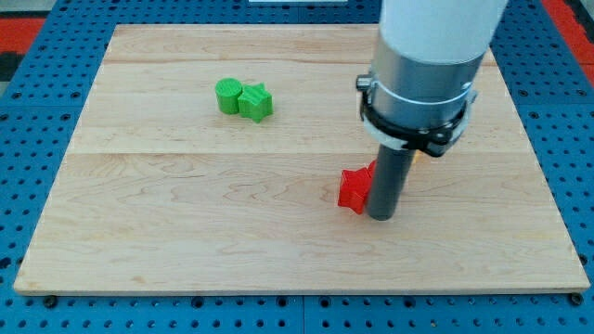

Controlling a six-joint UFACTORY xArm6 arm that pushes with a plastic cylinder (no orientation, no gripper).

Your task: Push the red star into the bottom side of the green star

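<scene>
The carrying surface is a pale wooden board [232, 213] of plank-like strips, lying on a blue perforated base [28, 139]. Toward the view's upper left of the board, a green rounded block [228, 95] and a green star-shaped block [257, 101] lie touching, the star on the view's right. Right of centre lies a red star-shaped block [354, 189], partly covered on its right side by the dark rod, whose lower end, my tip [381, 216], meets the board just beside it. A sliver of orange-yellow [415, 156] shows behind the arm; its shape cannot be made out.
</scene>
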